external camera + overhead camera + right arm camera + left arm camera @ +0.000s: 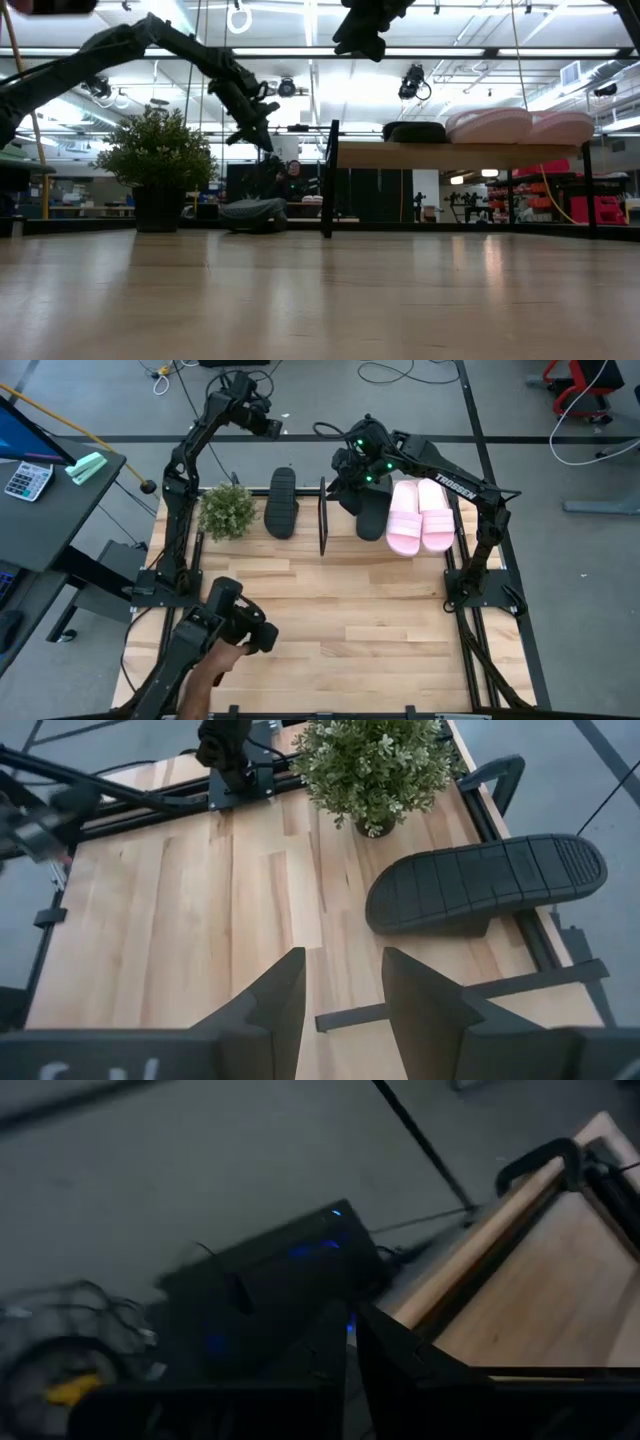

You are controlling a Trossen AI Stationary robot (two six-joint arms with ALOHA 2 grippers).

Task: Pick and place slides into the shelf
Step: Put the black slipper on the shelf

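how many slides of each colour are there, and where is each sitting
pale pink slides: 2, side by side on the shelf top, one and the other
black slides: 2, one on the shelf under the right gripper, one sole-up on the table beside the plant
total: 4

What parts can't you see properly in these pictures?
- Black slide on the shelf: in the high view the right claw and its arm cover most of it.
- Shelf top board: the high view shows none of it, since the slides lie on it.
- Left claw: its wrist view is blurred and shows only floor, a dark box and a corner of the table.
- Black slide on the table: lying upside down, strap hidden.
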